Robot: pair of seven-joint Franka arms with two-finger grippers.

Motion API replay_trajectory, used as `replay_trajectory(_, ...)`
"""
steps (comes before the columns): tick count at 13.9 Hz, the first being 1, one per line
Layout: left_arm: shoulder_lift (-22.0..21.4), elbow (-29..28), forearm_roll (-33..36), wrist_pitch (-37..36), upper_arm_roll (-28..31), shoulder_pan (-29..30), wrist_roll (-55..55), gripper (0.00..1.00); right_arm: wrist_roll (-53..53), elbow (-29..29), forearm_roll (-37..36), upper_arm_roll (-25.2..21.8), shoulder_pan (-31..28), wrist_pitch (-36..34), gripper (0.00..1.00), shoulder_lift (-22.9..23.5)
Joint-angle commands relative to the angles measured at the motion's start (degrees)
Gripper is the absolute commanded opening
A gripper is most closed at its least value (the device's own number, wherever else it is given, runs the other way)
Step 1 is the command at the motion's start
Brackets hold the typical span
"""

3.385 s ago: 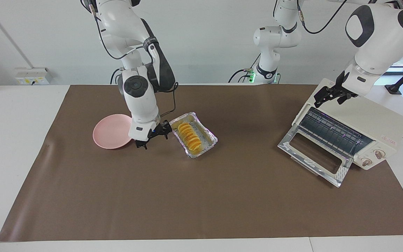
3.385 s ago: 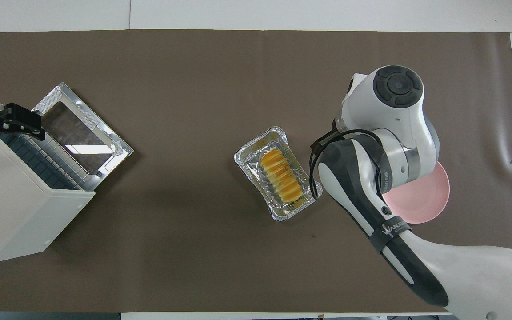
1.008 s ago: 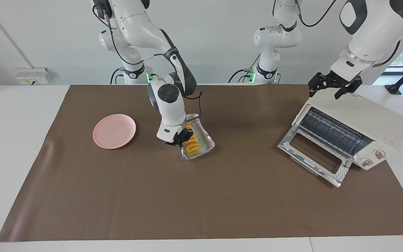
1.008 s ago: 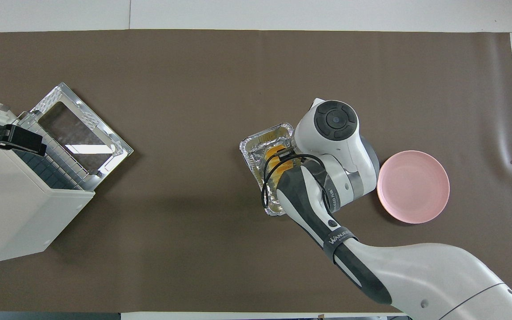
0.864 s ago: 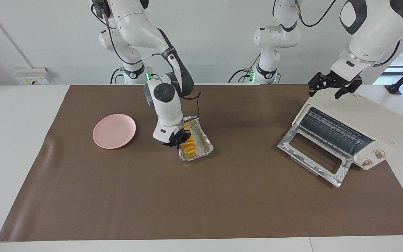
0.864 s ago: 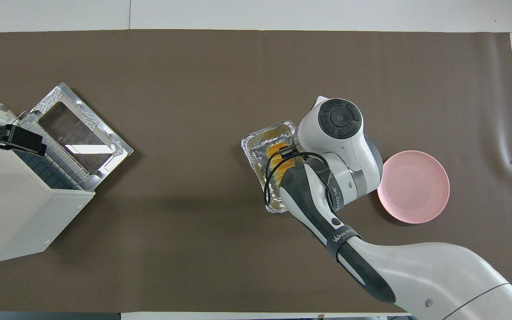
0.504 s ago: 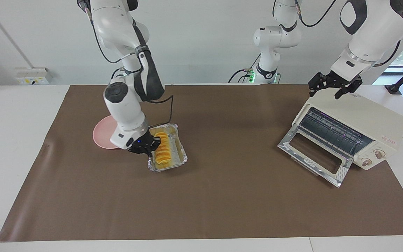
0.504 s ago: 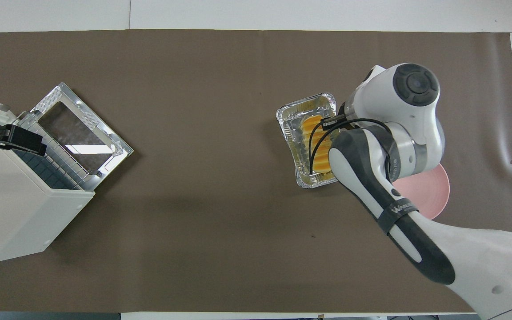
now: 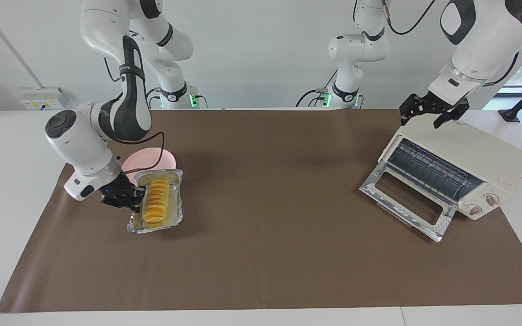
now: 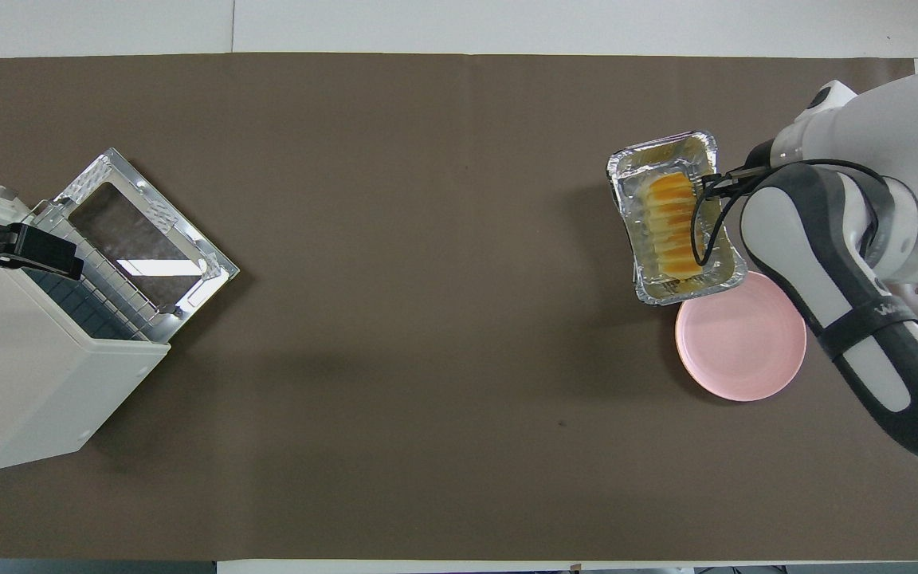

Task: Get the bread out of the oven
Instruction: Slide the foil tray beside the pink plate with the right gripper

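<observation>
At the right arm's end of the bench, your right tool point(image 9: 127, 198) is pinched shut on the rim of the crinkled foil tray point(image 9: 173, 213), and the bread point(image 9: 156, 206) is riding inside it, so it's well clear of the oven point(image 9: 465, 170) already. The tray looks lifted and tipped a bit, its near end overlapping the edge of the pink plate point(image 9: 168, 159), though I can't swear it's off the mat. The bit your next move hangs on: the plate sits right beside the tray, closer to the robots, and the loaf's long axis runs roughly toward and away from the robots, pointing at the plate. The right arm is the one on it by a mile. The bread itself is a neat ridged row of yellow-orange slices, about as long as the plate is wide. Your left tool point(image 9: 429, 110) is wide open with nothing in it, waiting over the top edge of the oven, whose chrome door point(image 9: 406, 206) hangs open.
</observation>
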Motion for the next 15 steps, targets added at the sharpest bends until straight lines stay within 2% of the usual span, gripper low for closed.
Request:
replay_trajectory(1,-1.5,-1.7,0.4,1.0,-0.7,0.8,0.8,1.0,-1.0,1.1,1.2,0.9,-2.8,-0.3,0.0,1.4)
replay_trajectory(11,-1.5,-1.7,0.4,1.0,-0.7,0.8,0.8,1.0,-3.0,0.0,2.3,0.8,-6.2,0.5,0.0,3.1)
replay_trajectory(15,-1.5,-1.7,0.4,1.0,-0.7,0.8,0.8,1.0,-2.8,1.6,2.5,0.9,-6.7,2.1,0.0,3.9)
